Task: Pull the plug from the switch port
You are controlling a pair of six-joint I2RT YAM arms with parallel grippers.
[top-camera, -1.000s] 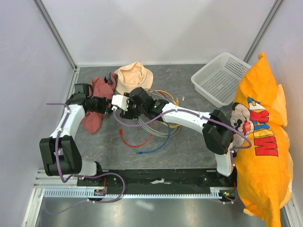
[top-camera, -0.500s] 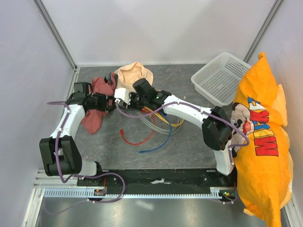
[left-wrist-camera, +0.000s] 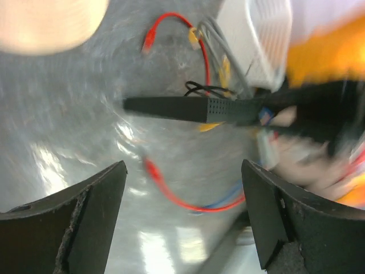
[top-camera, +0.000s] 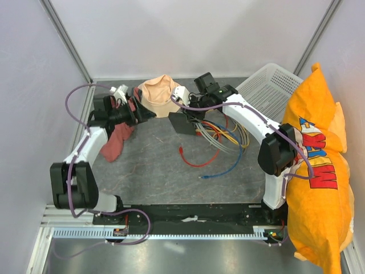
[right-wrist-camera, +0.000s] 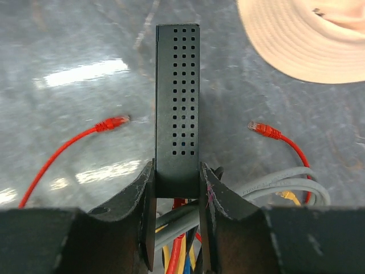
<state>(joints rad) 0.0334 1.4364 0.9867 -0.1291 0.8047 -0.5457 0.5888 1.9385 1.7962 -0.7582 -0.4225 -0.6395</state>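
Note:
My right gripper is shut on the near end of the switch, a thin black perforated box that stands on edge between its fingers. From above, the switch hangs tilted over the table under the right gripper. A bundle of grey, yellow, red and blue cables runs out below the held end; the ports and the plug are hidden. My left gripper stands open with nothing in it, left of the switch and apart from it. Its own view is blurred.
The peach hat lies at the back, with a red cloth under the left arm. Loose red cable ends rest on the table. A white basket and an orange pillow fill the right side.
The left gripper has opened and risen a little. The right gripper has shut on the switch and carried it back and to the right, dragging the cables along.

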